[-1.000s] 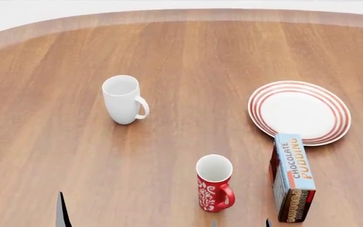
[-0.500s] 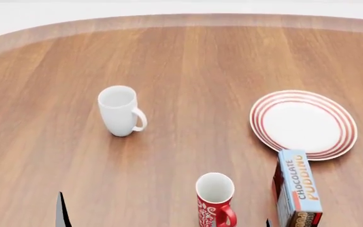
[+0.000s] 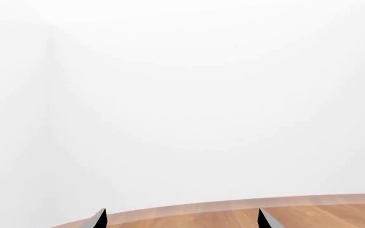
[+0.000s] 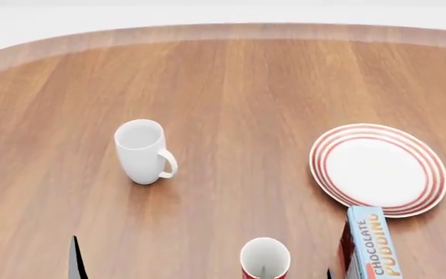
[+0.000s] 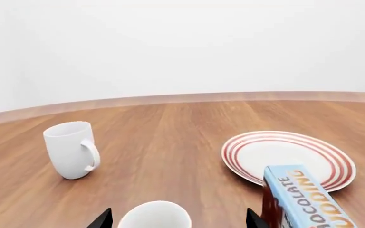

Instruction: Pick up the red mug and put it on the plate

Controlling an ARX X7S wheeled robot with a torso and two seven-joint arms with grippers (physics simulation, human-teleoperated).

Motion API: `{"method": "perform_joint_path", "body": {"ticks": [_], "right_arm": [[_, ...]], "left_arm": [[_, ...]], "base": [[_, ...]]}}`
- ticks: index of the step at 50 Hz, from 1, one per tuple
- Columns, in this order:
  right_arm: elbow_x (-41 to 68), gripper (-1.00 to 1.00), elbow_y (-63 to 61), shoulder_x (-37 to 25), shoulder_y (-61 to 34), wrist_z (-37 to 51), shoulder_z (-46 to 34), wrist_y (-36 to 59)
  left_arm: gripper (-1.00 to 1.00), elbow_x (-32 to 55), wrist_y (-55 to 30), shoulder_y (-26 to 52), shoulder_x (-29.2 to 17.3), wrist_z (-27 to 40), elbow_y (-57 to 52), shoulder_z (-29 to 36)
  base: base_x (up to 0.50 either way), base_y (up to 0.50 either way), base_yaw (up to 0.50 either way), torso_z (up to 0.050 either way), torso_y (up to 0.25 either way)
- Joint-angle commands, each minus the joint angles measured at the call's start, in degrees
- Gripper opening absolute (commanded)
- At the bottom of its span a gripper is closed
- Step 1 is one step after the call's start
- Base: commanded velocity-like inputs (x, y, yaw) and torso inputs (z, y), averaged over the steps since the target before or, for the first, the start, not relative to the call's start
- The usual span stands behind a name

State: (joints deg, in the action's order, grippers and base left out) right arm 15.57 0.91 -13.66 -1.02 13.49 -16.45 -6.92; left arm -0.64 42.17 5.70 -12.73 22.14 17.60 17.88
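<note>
We see the red mug (image 4: 265,260) standing upright on the counter (image 4: 231,93), cut off by the lower edge of the head view so that only its white inside and red rim show. It sits directly ahead of our right claw (image 5: 178,218); in the right wrist view its white rim (image 5: 154,214) lies between the claw's two dark fingertips (image 5: 101,219), which stand wide apart, one on each side of the mug, with nothing held between them. Whether they touch the mug we cannot tell.

The plate (image 4: 378,169) lies flat on the counter, farther out from the right claw and off to its right, well apart from the mug. A chocolate pudding box (image 4: 369,244) stands just right of the right claw, between the mug and the plate; its far end overlaps the plate's near rim in both views, though we cannot tell whether it touches it.

A plain white mug (image 4: 142,152) stands upright well ahead of our left claw (image 4: 29,256) and somewhat to its right, its handle turned towards the plate's side. The left claw's two tips are spread apart with nothing between them; its wrist view shows mostly white wall and a strip of the counter's far edge (image 3: 233,211).
</note>
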Motion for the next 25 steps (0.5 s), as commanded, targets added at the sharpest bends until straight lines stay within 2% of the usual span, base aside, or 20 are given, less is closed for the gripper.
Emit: {"method": "perform_joint_path", "body": {"ticks": [1, 25], "right_arm": [[0.2, 1.00, 0.0, -0.2, 0.0, 0.3, -0.3, 0.0], [0.6, 1.00, 0.1, -0.6, -0.2, 0.7, -0.8, -0.5]], "left_arm": [[1.00, 0.2, 0.1, 0.1, -0.2, 0.2, 0.0, 0.3], [1.00, 0.2, 0.1, 0.2, -0.5, 0.7, 0.0, 0.8]], "base": [[0.15, 0.00, 0.00, 0.000, 0.000], [0.15, 0.00, 0.00, 0.000, 0.000]]}}
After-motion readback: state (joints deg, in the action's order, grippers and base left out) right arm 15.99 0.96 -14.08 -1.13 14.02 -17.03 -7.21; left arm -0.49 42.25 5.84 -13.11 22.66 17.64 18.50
